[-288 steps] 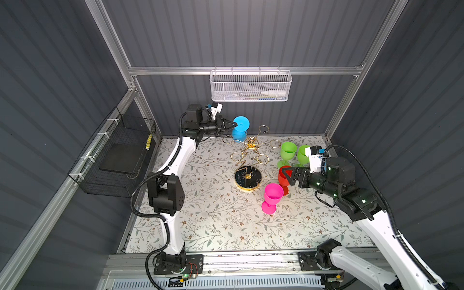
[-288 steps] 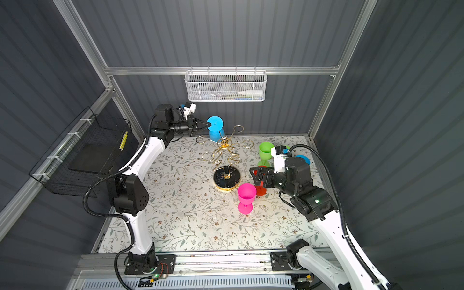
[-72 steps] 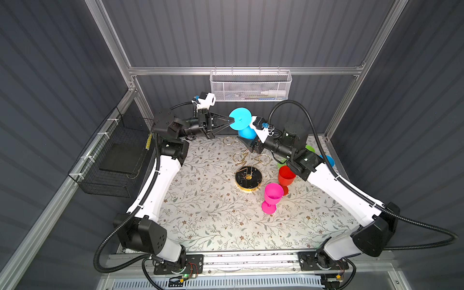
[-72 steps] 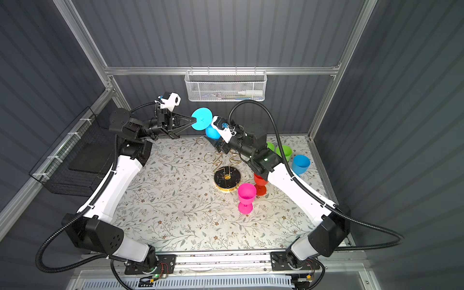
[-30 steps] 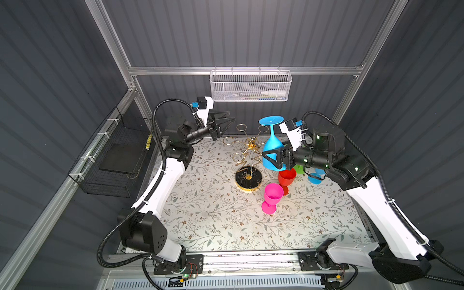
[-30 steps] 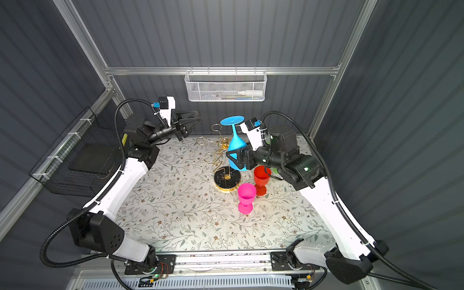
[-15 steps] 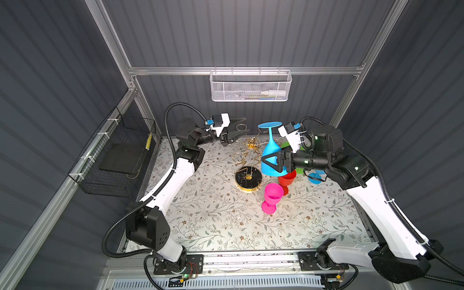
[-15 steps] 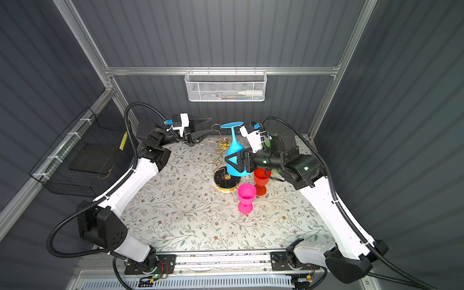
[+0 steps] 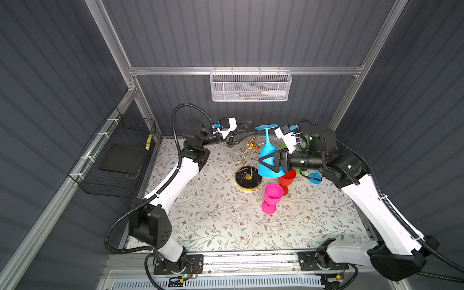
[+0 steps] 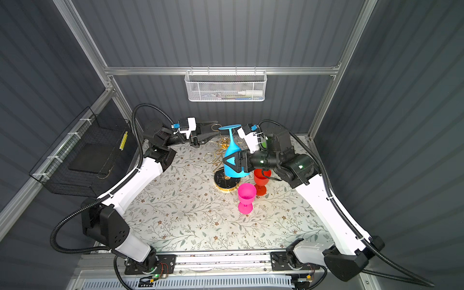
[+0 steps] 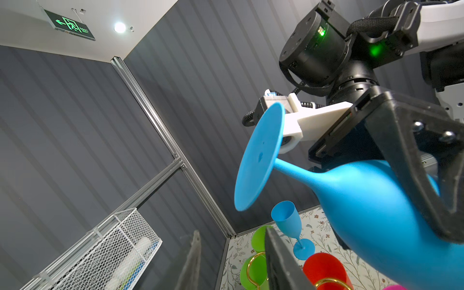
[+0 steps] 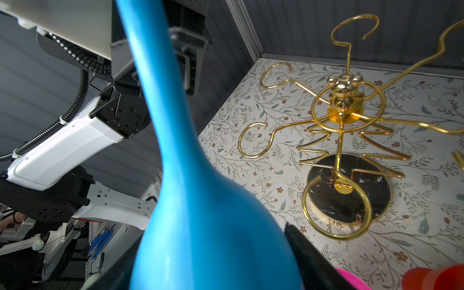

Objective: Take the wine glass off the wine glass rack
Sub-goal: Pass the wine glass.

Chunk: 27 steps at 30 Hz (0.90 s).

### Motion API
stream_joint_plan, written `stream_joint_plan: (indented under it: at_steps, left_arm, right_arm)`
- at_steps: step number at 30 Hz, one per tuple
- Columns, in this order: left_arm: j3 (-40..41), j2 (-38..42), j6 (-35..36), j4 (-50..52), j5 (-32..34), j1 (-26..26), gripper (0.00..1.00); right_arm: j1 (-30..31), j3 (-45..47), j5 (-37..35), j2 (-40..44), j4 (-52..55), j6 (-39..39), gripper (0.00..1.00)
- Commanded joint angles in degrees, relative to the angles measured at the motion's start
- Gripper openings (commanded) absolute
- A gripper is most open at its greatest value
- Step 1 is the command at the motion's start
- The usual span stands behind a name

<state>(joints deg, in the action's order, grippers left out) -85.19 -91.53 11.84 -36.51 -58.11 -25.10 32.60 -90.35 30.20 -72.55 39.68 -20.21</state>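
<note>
Top view: right tool point(image 9: 270, 162) tight on upturned blue wine glass point(image 9: 268, 149) beside red glass point(image 9: 287, 177); left tool point(image 9: 252, 127) parted, empty.

Inverted wine glass point(image 9: 268, 155) just right of wine glass rack point(image 9: 243, 178).

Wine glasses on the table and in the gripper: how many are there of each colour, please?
Blue: 2, the large blue wine glass and a small blue glass
Green: 2, one green glass and a second green glass
Red: 1, the red glass
Pink: 1, the pink glass
Total: 6
</note>
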Motion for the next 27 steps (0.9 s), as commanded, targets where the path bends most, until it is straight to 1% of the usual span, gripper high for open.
stream_joint_plan:
  at_steps: [1,10,16,20,22,24,27]
  left_arm:
    - [-2.01,-0.49,1.10,-1.94,-0.30,-0.82,0.43]
    - [-2.62,-1.07,1.55,-2.42,-1.66,-2.14,0.42]
    - [-2.62,-1.11,1.66,-2.69,-1.83,-2.75,0.35]
    - [-2.79,-1.15,1.85,-2.69,-2.05,-2.93,0.27]
    - [-2.88,-1.20,2.21,-2.60,-2.19,-3.02,0.20]
    - [-3.02,-1.29,2.44,-2.51,-2.25,-3.02,0.09]
    - [-3.14,-1.38,2.41,-2.83,-2.05,-3.11,0.08]
  right_arm:
    - [-0.18,0.74,1.94,-0.22,-2.22,-1.01,0.37]
    - [-0.19,1.05,2.61,-0.86,-2.97,-1.59,0.36]
    - [-0.20,1.23,2.79,-1.05,-3.40,-2.01,0.36]
    - [-0.18,1.31,3.34,-1.38,-3.59,-2.38,0.35]
    - [-0.12,1.31,3.44,-1.53,-3.69,-2.62,0.35]
    - [-0.10,1.32,3.55,-1.48,-3.74,-2.73,0.35]
    - [-0.02,1.19,3.81,-1.70,-3.59,-2.82,0.35]
